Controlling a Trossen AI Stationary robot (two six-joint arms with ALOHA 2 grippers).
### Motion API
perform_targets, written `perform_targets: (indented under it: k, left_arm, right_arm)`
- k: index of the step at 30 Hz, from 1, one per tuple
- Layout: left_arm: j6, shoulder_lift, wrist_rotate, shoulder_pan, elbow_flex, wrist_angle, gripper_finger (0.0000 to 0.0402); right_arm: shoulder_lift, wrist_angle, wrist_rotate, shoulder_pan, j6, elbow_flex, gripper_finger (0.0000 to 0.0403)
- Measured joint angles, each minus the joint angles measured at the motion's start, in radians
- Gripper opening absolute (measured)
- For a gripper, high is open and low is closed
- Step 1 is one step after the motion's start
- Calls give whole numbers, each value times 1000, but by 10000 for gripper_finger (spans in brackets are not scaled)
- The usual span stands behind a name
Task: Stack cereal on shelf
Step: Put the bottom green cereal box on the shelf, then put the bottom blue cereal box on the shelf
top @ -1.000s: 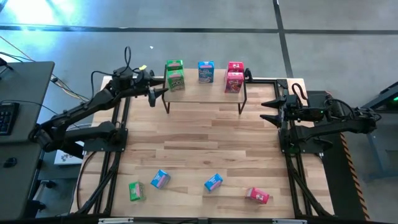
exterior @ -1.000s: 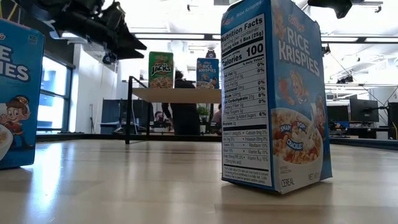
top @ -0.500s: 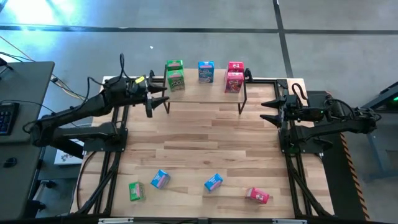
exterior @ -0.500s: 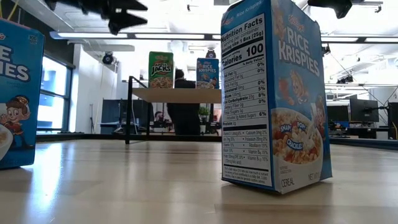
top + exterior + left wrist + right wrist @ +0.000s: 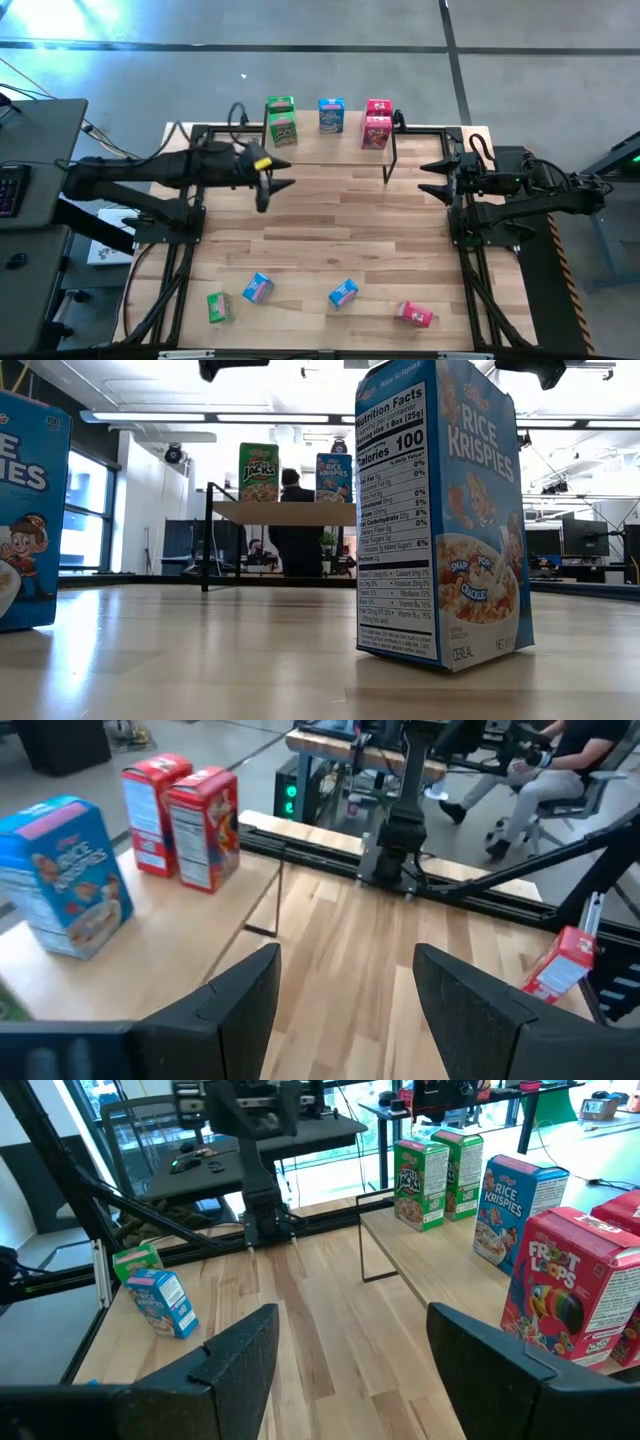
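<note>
The shelf [image 5: 330, 150] stands at the table's far edge and carries two green boxes [image 5: 282, 120], one blue box [image 5: 331, 115] and two red-pink boxes [image 5: 377, 122], all upright. Near the table's near edge lie a green box [image 5: 219, 307], two blue boxes [image 5: 258, 288] [image 5: 343, 293] and a red-pink one [image 5: 414, 314]. My left gripper [image 5: 277, 174] hangs open and empty over the table, just in front of the shelf's left end; its wrist view shows the spread fingers [image 5: 345, 990]. My right gripper [image 5: 432, 178] waits open at the table's right edge.
Bare wood table [image 5: 330, 235] lies between the shelf and the four near boxes. In the low view one blue box [image 5: 440, 520] stands close in front and another [image 5: 30, 510] at the left. A person [image 5: 295, 530] stands in the room behind the shelf.
My left gripper has drawn back from the green boxes at the shelf's left end, moving toward the near edge and a little to the right. It has stayed open and holds nothing. The boxes have not moved.
</note>
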Motion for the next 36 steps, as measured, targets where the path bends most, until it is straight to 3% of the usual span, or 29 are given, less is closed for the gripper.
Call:
perform_targets:
  k: [6,18,27,36]
  left_arm:
    - [-116,138,-118,-116,107,-47,221]
    - [-323,435,-251,-314,331,-100,221]
    - [-445,630,-271,-393,525,-256,221]
    - [-580,774,-264,-447,613,-281,221]
  right_arm:
    - [0,0,0,0,0,0,248]
    - [0,-2,0,0,0,0,248]
    - [0,-5,0,0,0,0,248]
    - [0,-5,0,0,0,0,248]
